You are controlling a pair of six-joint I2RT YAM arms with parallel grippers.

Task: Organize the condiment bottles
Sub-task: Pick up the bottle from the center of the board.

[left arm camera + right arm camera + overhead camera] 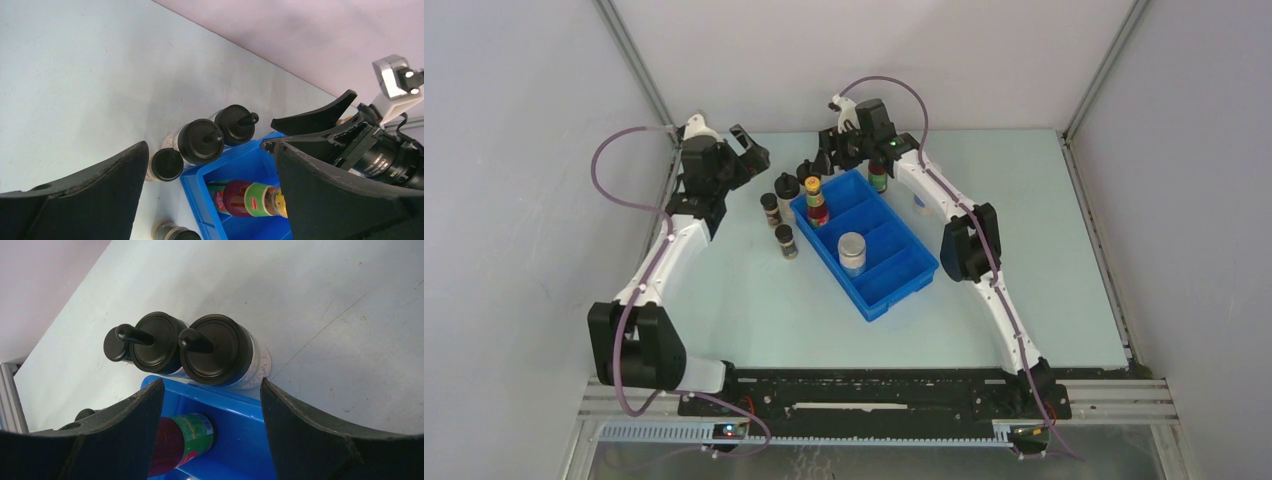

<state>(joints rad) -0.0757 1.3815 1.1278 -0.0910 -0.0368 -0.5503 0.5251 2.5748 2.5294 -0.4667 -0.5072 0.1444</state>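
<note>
Right now our right gripper [211,386] and left gripper [210,150] are both released, with nothing between the fingers. Two black-capped jars [215,351] stand side by side just ahead of the right fingertips, just outside the wall of the blue tray [240,440]. A dark-red bottle [177,442] stands inside the tray, nearer our wrist. Our left gripper hovers with the same jars ahead of it.

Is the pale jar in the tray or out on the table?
In. The pale jar stands upright inside a compartment of the blue tray.
</note>
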